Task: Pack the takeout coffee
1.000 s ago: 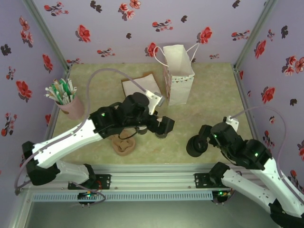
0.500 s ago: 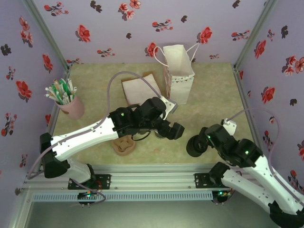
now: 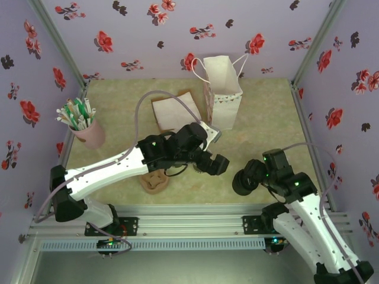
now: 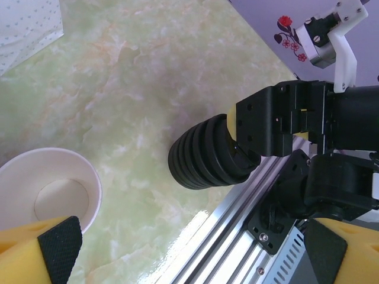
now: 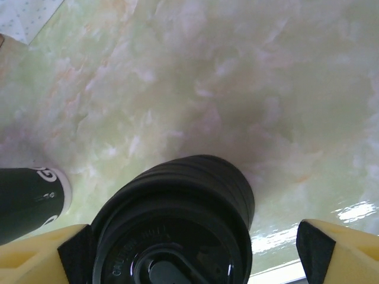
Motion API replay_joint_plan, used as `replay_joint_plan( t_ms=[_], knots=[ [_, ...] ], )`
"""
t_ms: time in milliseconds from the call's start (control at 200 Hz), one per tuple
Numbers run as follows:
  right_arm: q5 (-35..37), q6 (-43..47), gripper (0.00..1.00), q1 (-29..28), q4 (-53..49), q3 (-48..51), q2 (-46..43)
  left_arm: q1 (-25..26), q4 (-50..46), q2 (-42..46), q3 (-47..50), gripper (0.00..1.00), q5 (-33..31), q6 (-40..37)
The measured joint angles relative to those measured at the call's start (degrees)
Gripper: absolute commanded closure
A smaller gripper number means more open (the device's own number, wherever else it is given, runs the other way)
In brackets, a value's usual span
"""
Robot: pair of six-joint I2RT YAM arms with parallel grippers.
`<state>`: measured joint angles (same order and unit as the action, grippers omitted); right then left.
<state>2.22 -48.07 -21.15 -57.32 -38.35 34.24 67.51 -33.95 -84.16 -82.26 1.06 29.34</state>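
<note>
The takeout coffee is out of view. A squat pile of black lids stands near the table's front edge, also seen from above and in the left wrist view. My right gripper straddles the pile, open; its left pad sits against the lids and its right pad stands clear. The right gripper is over the pile in the top view. A lidless dark cup with a cream inside stands under my left gripper, which is open and empty. The cup's dark side shows left of the lids.
A white paper bag stands upright at the back centre. A brown paper lies left of it. A pink cup of utensils is at the far left. A brown cardboard holder lies by the front rail.
My left arm has shifted slightly right and down, its gripper still over the lidless cup. The right arm has shifted its elbow left while its gripper stays at the lid pile, jaws narrowing slightly.
</note>
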Motion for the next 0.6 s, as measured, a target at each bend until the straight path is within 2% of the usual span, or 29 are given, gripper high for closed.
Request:
replay_joint_plan(
  t_ms=[215,430,600],
  knots=[
    [-4.5,1.0,0.04,0.7,0.8,0.7,-1.9,0.0,0.3,0.0,0.4,0.01,0.0,0.0],
    [-6.8,1.2,0.1,0.7,0.9,2.4,-4.6,0.0,0.5,0.0,0.4,0.01,0.0,0.0],
    [-8.1,1.2,0.12,0.7,1.0,3.9,-4.9,0.0,0.5,0.0,0.4,0.01,0.0,0.0]
  ],
)
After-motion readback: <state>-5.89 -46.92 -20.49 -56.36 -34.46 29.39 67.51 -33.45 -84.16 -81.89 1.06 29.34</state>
